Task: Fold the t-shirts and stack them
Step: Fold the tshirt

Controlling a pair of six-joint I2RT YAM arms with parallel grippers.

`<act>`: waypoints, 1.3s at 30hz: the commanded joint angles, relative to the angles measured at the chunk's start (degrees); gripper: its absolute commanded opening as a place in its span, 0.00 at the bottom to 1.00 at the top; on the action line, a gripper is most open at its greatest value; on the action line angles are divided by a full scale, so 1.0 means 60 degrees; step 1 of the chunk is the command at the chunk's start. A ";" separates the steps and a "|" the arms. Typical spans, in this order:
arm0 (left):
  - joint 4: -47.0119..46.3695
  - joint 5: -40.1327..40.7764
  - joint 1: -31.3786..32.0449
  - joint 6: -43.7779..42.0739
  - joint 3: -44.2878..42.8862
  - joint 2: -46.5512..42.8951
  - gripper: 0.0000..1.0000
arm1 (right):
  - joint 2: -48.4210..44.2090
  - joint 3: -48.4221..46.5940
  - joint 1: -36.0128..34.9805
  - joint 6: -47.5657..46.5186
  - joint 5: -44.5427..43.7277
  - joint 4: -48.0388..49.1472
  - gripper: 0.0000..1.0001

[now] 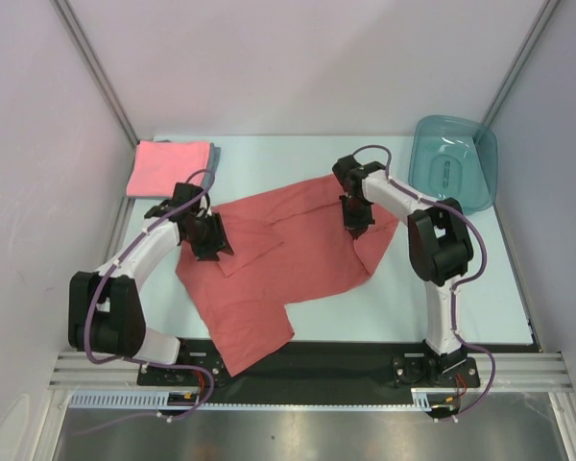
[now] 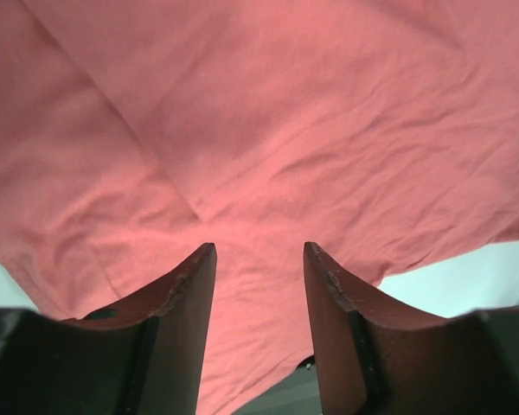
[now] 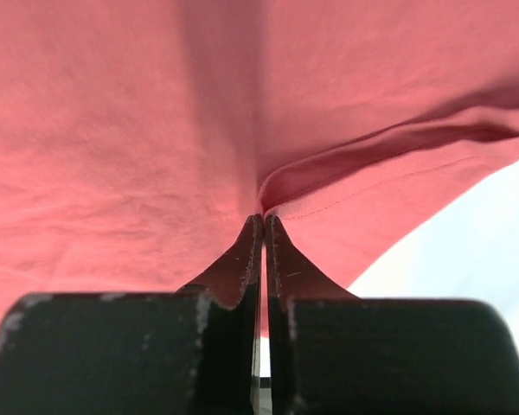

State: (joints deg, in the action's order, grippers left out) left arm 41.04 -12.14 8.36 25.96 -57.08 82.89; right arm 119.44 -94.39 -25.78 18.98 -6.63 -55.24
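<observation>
Top view: brick-red t-shirt (image 1: 288, 259) lying open and rumpled across the middle of the worktop (image 1: 442, 307), one corner draped over the near edge. Left end effector (image 1: 214, 238) hovering over its left part, right end effector (image 1: 356, 226) on its right part beside a turned-over flap. Folded pink t-shirt (image 1: 168, 168) parked at the far left corner, teal tub (image 1: 456, 163) at the far right, both well apart from the work.

Left wrist view: fingers (image 2: 186, 294) parted, red cloth flat beneath and between them, nothing pinched — released. Before closing, press down to raise a single ridge of fabric into the gap; otherwise likely to grab nothing, or two layers at once.

Right wrist view: jaws clenched tip to tip, a rolled fold of the hem (image 3: 372, 156) meeting the tips — apparently grasping that edge, though impossible to tell how much cloth inside. Pale worktop visible past the hem at lower right.

For a clean fold, probably best to match both grips first, then lift just enough to clear the cloth below. Carry both sides across together at one pace with the edge taut between them, and lay it down square rather than drop it.
</observation>
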 commanded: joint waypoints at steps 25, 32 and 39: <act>0.3723 0.3416 0.9328 0.9120 0.3842 -0.4747 0.55 | -0.1405 0.0512 0.0605 -0.0381 0.2057 0.0843 0.00; 0.3137 0.3035 1.1259 1.0291 0.4225 -0.4341 0.46 | -0.1581 0.0688 0.0532 -0.0425 0.1970 0.0872 0.00; 0.3106 0.2859 1.1673 1.0775 0.4356 -0.4336 0.42 | -0.1698 0.0951 0.0430 -0.0439 0.1897 0.0975 0.00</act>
State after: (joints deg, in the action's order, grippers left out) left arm 59.24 5.39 77.65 86.30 -31.68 58.65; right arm 112.71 -89.30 -22.65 16.86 4.99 -50.30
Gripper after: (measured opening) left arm 0.421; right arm 0.012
